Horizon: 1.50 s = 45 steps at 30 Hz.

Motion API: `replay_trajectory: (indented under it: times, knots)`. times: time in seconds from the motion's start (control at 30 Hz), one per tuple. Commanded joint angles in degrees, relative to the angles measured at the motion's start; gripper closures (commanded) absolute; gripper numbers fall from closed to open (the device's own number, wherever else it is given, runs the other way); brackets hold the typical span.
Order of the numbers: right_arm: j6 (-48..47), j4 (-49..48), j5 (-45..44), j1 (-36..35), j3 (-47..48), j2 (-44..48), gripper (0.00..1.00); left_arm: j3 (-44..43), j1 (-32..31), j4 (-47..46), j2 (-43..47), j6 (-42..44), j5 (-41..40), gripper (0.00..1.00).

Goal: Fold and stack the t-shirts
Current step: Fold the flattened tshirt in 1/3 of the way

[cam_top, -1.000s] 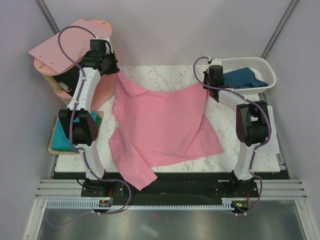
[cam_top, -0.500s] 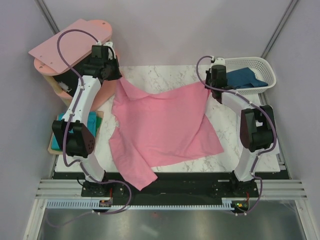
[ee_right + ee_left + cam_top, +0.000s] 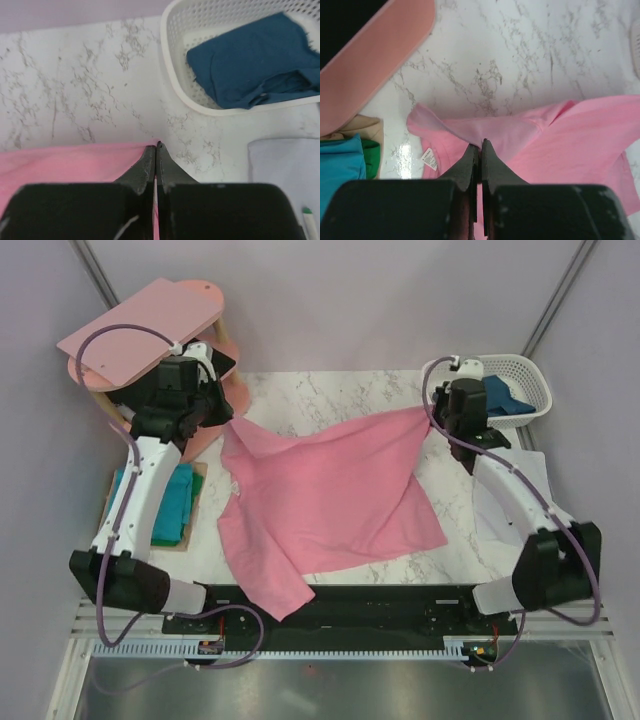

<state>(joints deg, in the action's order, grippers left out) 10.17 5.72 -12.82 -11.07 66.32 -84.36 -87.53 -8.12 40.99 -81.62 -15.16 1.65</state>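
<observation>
A light pink t-shirt [image 3: 325,495] lies spread over the marble table, its near edge hanging over the front. My left gripper [image 3: 480,146] is shut on the shirt's far left corner [image 3: 228,424], with a white label beside it [image 3: 428,159]. My right gripper [image 3: 157,148] is shut on the far right corner [image 3: 420,412]; both corners are lifted off the table. A dark blue t-shirt [image 3: 250,60] lies crumpled in the white basket [image 3: 530,380] at the far right. A folded teal t-shirt [image 3: 172,502] rests on a board to the left [image 3: 340,162].
The pink wooden shelf unit [image 3: 140,330] stands at the far left corner, close behind my left gripper [image 3: 375,65]. A white sheet [image 3: 282,165] with a pen lies on the right side of the table. Bare marble [image 3: 330,395] shows beyond the pink shirt.
Both arms have swung outward and stretched further, lifting the held corners higher. Both grips stayed shut.
</observation>
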Motion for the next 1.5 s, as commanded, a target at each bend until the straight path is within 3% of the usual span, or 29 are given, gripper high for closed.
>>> replay_trajectory:
  times: [0.0,0.33,0.53,0.67,0.73,0.9,1.1,1.47]
  knots:
    - [0.11,4.64,-4.4,-0.09,-0.84,18.03,1.0,-2.91,-0.4,1.8,8.32,-0.58,2.3,0.98]
    - [-1.03,23.98,-4.32,-0.71,5.2,44.26,1.0,-8.88,-1.81,12.17,21.76,2.32,5.47,0.98]
    - [-1.47,31.37,0.24,-0.62,12.05,51.57,1.0,-23.19,-1.81,20.69,25.11,2.94,6.7,0.98]
    - [-1.65,34.44,3.32,-0.27,16.63,53.51,1.0,-38.37,-1.81,25.43,23.18,1.8,10.29,0.98]
    - [-1.91,35.67,4.03,0.17,19.09,54.21,1.0,-41.4,-1.81,25.81,22.83,0.49,12.49,0.98]
    - [-1.56,37.26,3.42,0.26,20.51,54.39,1.0,-42.64,-1.81,25.19,20.99,-0.4,13.99,0.98]
    - [0.02,35.25,-2.29,0.17,13.49,51.85,1.0,-41.94,-1.81,24.22,12.12,2.32,10.13,0.98]
    - [6.96,17.94,-6.07,0.26,-12.43,39.29,1.0,-16.64,-1.81,8.86,-2.39,2.59,5.92,0.98]
